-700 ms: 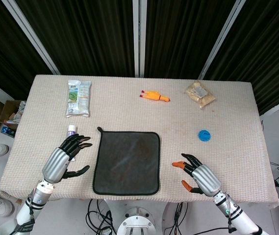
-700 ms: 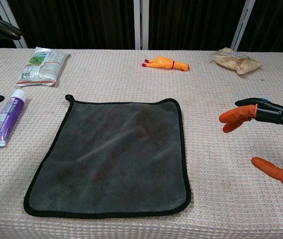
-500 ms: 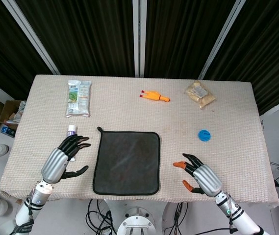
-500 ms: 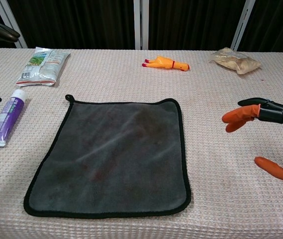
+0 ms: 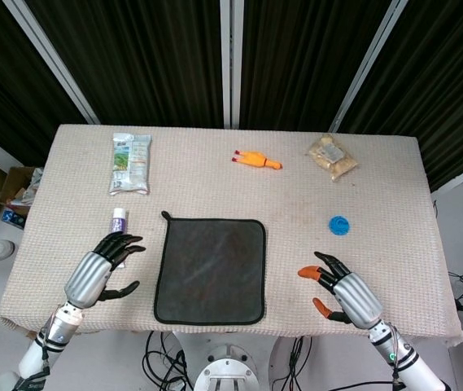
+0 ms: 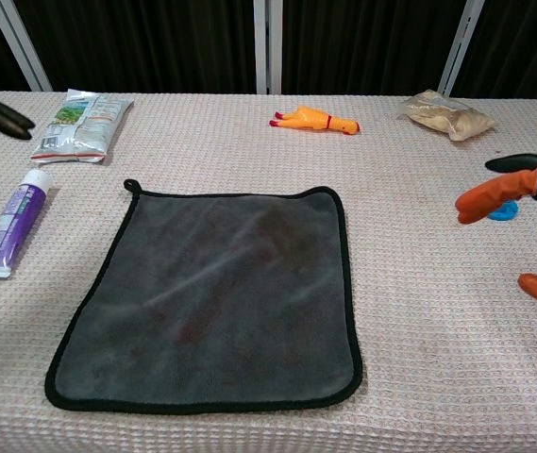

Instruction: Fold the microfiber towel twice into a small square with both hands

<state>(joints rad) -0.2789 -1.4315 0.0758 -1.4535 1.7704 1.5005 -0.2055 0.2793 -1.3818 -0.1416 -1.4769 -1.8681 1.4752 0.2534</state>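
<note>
Robot test lab: cloth-covered table (image 5: 394, 204) against black curtain panels (image 5: 158, 57), loose cables (image 5: 158, 350) on the floor beneath.

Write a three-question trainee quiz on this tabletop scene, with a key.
1. True or false: the towel lies flat and unfolded.
2. Which lies nearest the left hand? A) toothpaste tube B) rubber chicken C) blue cap
3. What does the right hand hold?

Key: 1. True. 2. A. 3. Nothing; its fingers are apart, clear of the towel.
</note>
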